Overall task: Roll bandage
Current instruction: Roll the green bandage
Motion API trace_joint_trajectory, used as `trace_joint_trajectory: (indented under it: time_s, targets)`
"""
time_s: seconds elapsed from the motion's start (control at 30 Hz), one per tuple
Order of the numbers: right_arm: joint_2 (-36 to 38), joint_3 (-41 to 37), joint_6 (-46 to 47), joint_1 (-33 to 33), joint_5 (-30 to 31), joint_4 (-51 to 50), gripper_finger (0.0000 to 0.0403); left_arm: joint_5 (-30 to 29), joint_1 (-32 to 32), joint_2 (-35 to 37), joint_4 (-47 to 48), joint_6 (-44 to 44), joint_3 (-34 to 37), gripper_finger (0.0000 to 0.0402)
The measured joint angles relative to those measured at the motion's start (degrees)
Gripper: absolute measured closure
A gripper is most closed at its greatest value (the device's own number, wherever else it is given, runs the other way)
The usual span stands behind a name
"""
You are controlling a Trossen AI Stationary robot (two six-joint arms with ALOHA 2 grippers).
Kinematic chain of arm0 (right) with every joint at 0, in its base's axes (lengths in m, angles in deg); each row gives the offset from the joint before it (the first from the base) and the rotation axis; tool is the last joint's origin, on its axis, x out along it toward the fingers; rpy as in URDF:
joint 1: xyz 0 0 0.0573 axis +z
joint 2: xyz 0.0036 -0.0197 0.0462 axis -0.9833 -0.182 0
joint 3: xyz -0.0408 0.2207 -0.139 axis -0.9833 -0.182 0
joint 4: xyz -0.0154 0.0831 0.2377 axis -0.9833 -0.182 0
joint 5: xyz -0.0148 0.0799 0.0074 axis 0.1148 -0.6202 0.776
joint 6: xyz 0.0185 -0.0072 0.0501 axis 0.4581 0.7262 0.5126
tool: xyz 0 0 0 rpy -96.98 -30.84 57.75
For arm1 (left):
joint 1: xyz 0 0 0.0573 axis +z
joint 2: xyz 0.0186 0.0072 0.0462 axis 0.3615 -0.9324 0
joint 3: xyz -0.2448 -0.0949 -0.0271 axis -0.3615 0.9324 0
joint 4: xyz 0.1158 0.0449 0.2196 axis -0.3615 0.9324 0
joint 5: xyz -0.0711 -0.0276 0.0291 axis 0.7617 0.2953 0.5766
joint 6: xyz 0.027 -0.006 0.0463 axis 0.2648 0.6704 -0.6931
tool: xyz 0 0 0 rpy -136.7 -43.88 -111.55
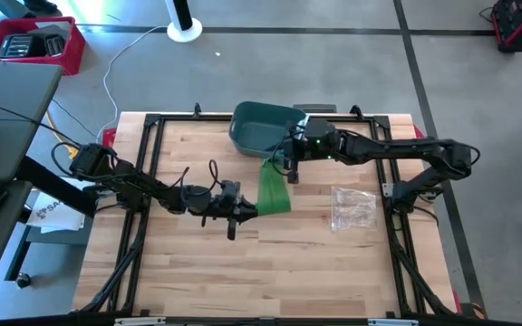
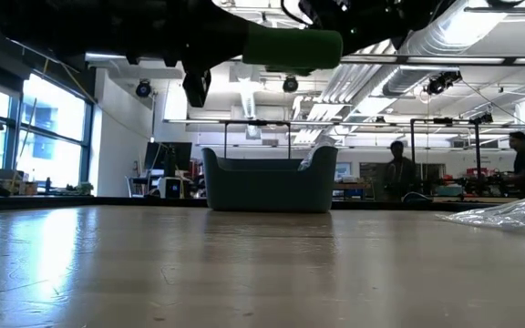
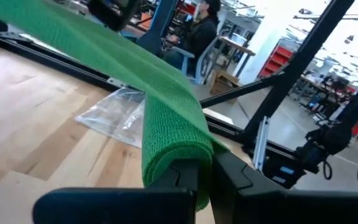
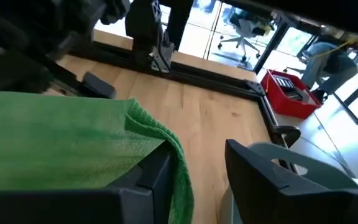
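Green bandage (image 3: 166, 134) filled the left wrist view, its rolled end clamped between the left gripper's (image 1: 240, 210) closed fingers (image 3: 185, 180) and held above the wooden table (image 1: 198, 263) near its middle. From that roll a flat strip ran up and away toward the right gripper (image 1: 291, 172), which hung over the far half of the table just in front of the dark green bin (image 1: 256, 127). In the right wrist view the strip's free end lay draped against one dark finger (image 4: 157, 177), while the other finger stood well clear of it, so the jaws were apart and the cloth was only touched on one side. Seen level across the table, the roll hung high above the boards. A clear plastic bag (image 1: 352, 206) lay flat on the table to the right of the bandage, near the right arm's base. Beyond the table, a red crate (image 1: 39, 45) sat on the floor at the far left, and two people (image 2: 397, 169) were in the room behind.
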Motion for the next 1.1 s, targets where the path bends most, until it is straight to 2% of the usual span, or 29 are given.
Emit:
trace_joint_trajectory:
  time_s: [0.2,0.53,0.93,1.1]
  targets:
    - [-2.7,0.0,1.7,0.0,-1.1,-0.1,0.0251,1.3,-0.4,0.0,0.7,0.4,0.0,0.0392]
    - [-2.8,0.0,0.6,-0.1,-9.9,-0.4,0.0235,1.5,0.3,0.0,0.7,-1.0,0.0,0.0392]
    - [-0.8,0.2,2.0,-1.3,-9.8,-3.6,0.0235,2.8,1.3,0.0,1.0,-1.1,0.0,0.0392]
    - [1.0,0.2,8.5,-5.0,-9.7,-3.7,0.0235,2.8,1.3,0.0,1.0,-1.4,0.0,0.0392]
